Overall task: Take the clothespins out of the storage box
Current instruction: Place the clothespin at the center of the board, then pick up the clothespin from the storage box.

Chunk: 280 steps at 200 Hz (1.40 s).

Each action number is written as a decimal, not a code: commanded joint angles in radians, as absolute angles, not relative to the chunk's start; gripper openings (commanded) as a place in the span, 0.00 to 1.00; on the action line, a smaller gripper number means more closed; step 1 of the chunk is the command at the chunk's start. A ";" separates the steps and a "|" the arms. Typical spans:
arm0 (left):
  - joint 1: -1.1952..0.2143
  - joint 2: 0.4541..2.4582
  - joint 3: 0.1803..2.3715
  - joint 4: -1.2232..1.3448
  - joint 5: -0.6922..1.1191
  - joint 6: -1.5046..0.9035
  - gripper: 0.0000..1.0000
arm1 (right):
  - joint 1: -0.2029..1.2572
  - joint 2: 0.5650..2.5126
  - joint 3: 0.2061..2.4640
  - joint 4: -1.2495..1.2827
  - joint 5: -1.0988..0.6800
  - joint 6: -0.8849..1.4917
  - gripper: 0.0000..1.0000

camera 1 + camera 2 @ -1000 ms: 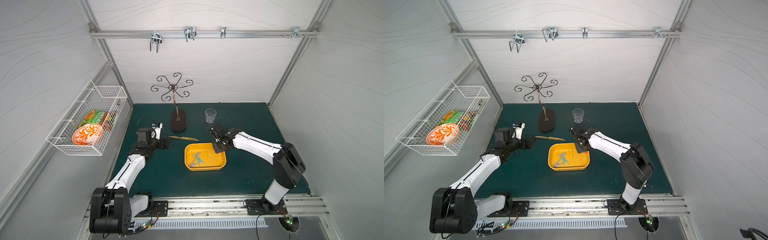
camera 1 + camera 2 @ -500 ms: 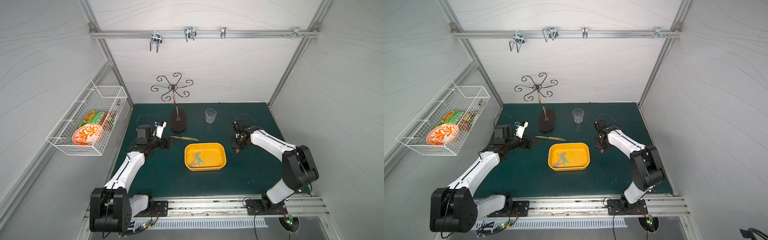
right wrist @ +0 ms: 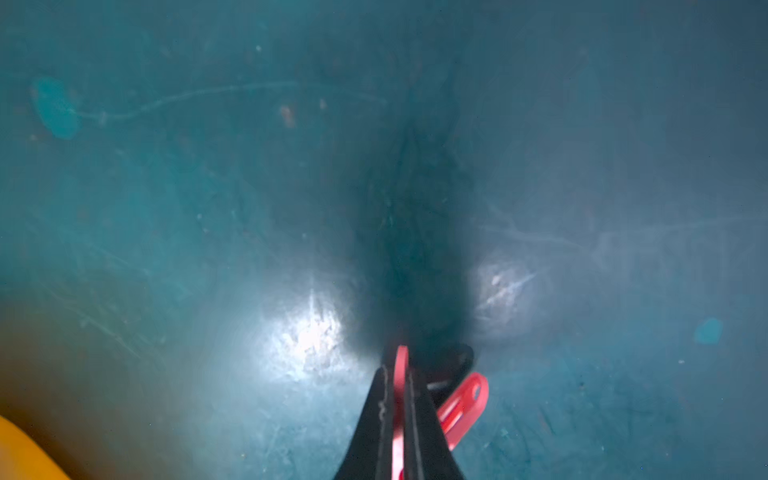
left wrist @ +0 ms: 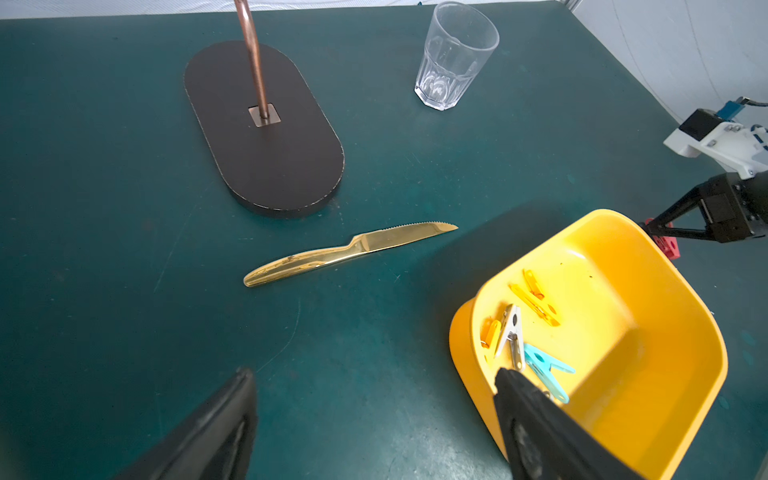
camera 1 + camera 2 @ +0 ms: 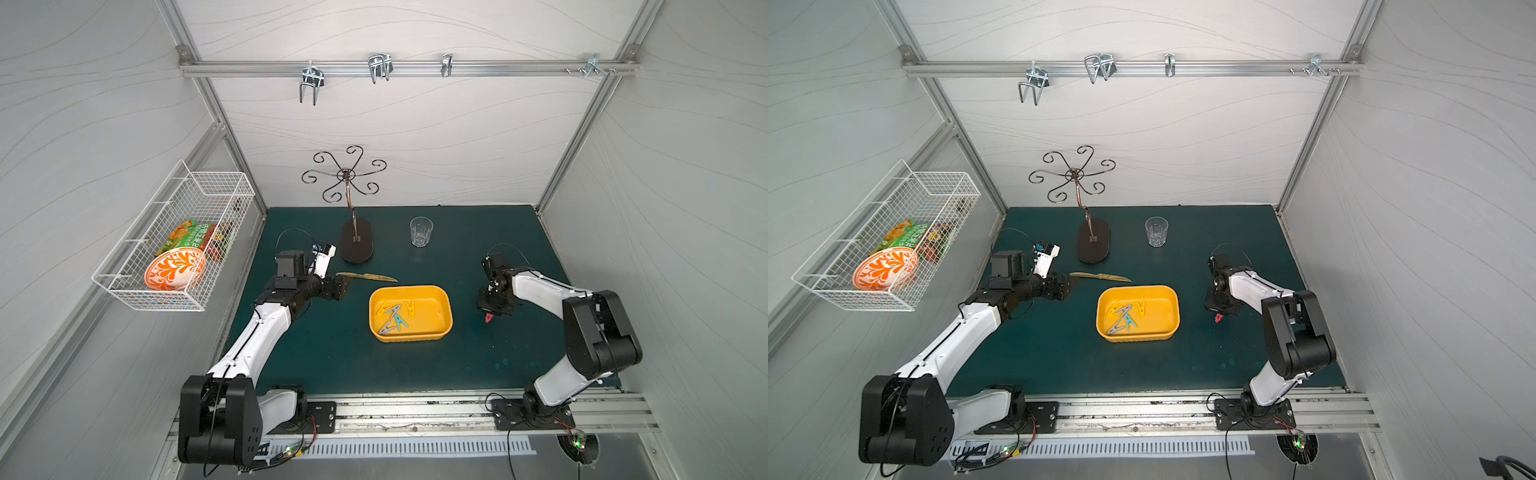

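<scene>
The yellow storage box (image 5: 440, 328) (image 5: 1169, 320) (image 4: 648, 340) sits mid-mat and holds several clothespins: yellow (image 5: 381, 309) (image 4: 536, 301), grey (image 5: 390, 320) (image 4: 512, 332) and teal-blue (image 5: 400, 322) (image 4: 544, 370). To the right of the box, my right gripper (image 5: 488, 315) (image 5: 1218, 316) (image 3: 400, 374) points down close over the mat, shut on a red clothespin (image 5: 488, 318) (image 5: 1218, 318) (image 3: 461, 409) (image 4: 667, 249). My left gripper (image 5: 347, 286) (image 5: 1070, 284) (image 4: 374, 374) hovers left of the box, open and holding nothing, one finger (image 4: 536, 419) overlapping the box's rim in the wrist view.
A gold knife (image 5: 365, 276) (image 4: 349, 253) lies just behind the box near the left gripper. Further back stand a dark oval-based hook stand (image 5: 356, 241) (image 4: 266, 133) and a clear glass (image 5: 421, 232) (image 4: 453, 58). A white wire basket (image 5: 174, 245) hangs on the left wall.
My right arm swung from over the box's far edge out to the right and lowered towards the mat with the red clothespin. The left arm barely moved.
</scene>
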State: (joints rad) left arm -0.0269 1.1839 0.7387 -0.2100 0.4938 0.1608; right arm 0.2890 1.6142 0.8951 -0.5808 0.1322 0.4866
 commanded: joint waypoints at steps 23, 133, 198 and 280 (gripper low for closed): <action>-0.032 1.194 0.782 -0.201 0.509 0.162 0.91 | 0.285 1.593 0.894 -0.584 0.140 0.488 0.20; -0.046 1.217 0.795 -0.204 0.511 0.152 0.90 | 0.633 1.565 1.228 -0.777 0.150 0.388 0.39; -0.058 1.214 0.777 -0.187 0.496 0.140 0.90 | 0.841 1.692 1.325 -0.725 0.167 0.423 0.37; -0.069 1.207 0.753 -0.170 0.473 0.132 0.90 | 0.928 1.895 1.373 -0.647 0.288 0.441 0.34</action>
State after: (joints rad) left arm -0.0620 1.2095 0.7456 -0.2272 0.4847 0.1379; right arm 0.9173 1.8690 1.3445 -0.6632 0.2211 0.4080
